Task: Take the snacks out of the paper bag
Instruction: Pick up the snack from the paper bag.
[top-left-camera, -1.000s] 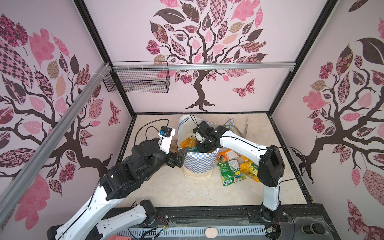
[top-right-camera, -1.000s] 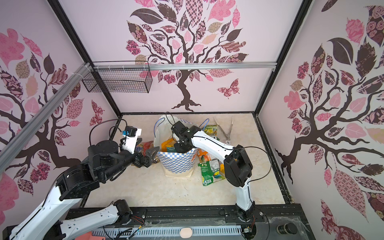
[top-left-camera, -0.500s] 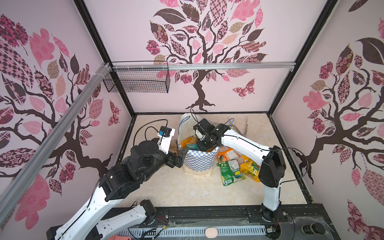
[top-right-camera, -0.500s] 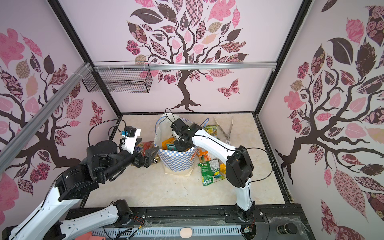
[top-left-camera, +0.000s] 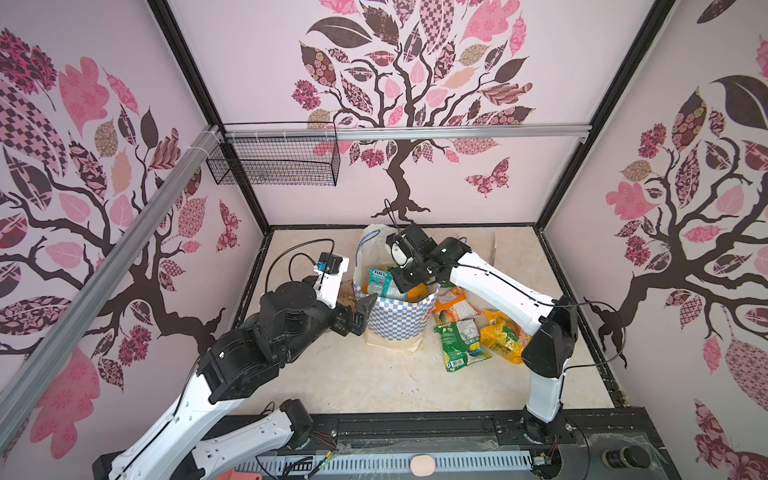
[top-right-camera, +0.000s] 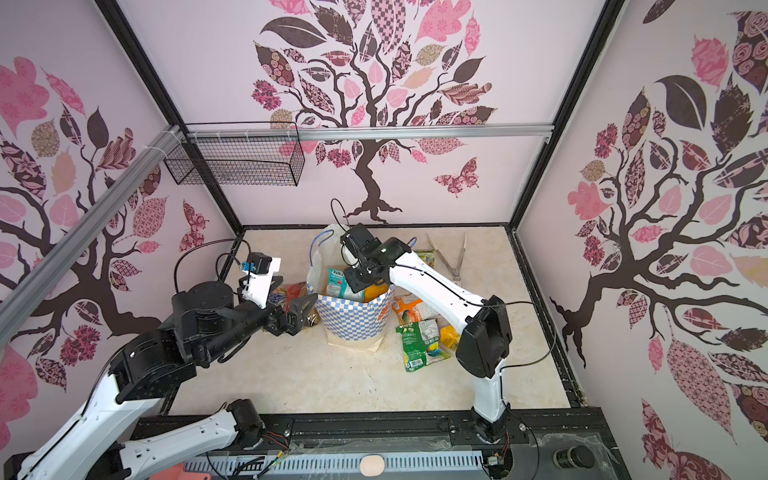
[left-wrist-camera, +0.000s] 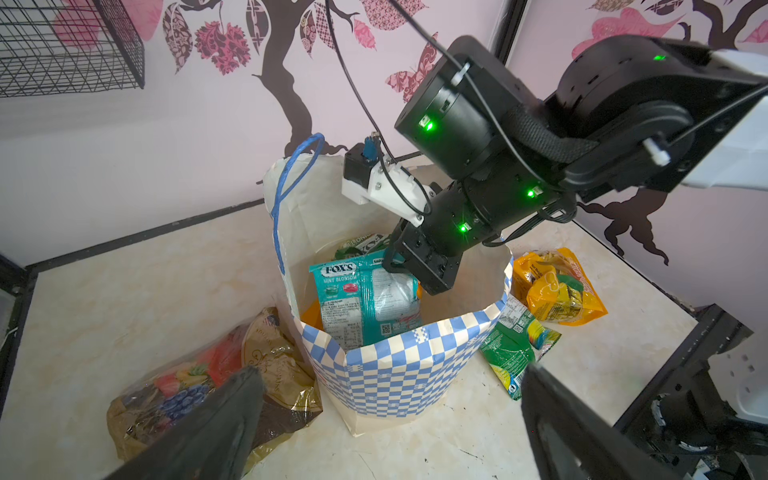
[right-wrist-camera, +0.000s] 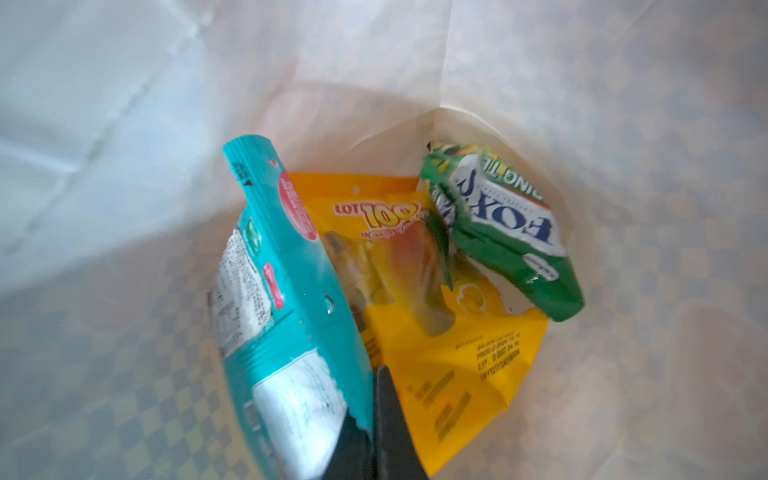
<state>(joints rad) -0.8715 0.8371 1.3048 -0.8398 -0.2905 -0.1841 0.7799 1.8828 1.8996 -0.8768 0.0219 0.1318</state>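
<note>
The paper bag stands upright in the middle of the floor, its mouth open. My right gripper reaches down into it and is shut on the edge of a teal FOX'S packet, which stands upright in the mouth. Deeper inside lie a yellow packet and a green FOX'S packet. My left gripper hangs open and holds nothing, just left of the bag's checkered band.
Green, yellow and orange packets lie on the floor right of the bag. A brown-red packet lies to its left, under my left gripper. Metal tongs rest at the back right. A wire basket hangs on the back wall.
The teal packet has come up into the bag's mouth, held in my right gripper. My left arm has hardly moved.
</note>
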